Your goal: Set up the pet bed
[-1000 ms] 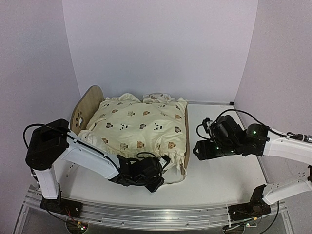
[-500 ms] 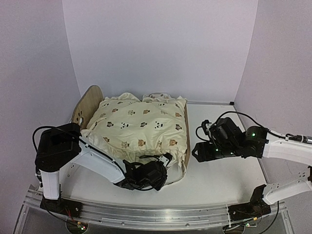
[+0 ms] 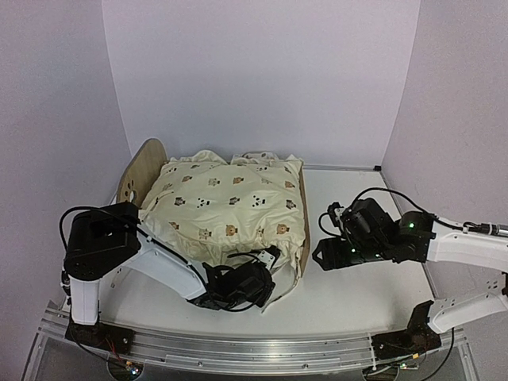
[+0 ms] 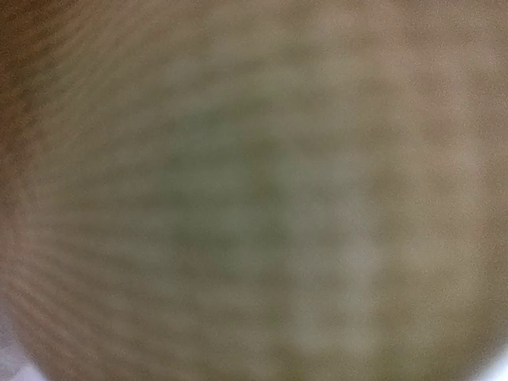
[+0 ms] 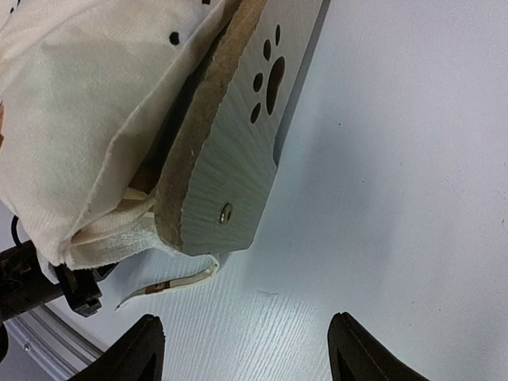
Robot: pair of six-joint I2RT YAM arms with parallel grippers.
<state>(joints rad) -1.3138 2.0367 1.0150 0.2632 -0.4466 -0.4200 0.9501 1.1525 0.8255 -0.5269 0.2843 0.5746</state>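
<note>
Top external view, bed (image 3: pixel 143 168) between 2 arms, left arm (image 3: pixel 159 258) closer than before, left gripper (image 3: pixel 252 287) pressed together under cushion (image 3: pixel 230 202) at near corner, right gripper (image 3: pixel 324 255) spread just right of footboard (image 5: pixel 246 151), bare table (image 3: pixel 357 298) beyond.

cream animal-print cushion (image 3: pixel 230 202) lies rumpled, near corner drooping; white table (image 3: pixel 357 294) beneath

Light-wood pet bed (image 3: pixel 141 171), paw-cutout footboard (image 5: pixel 238 159)
</note>
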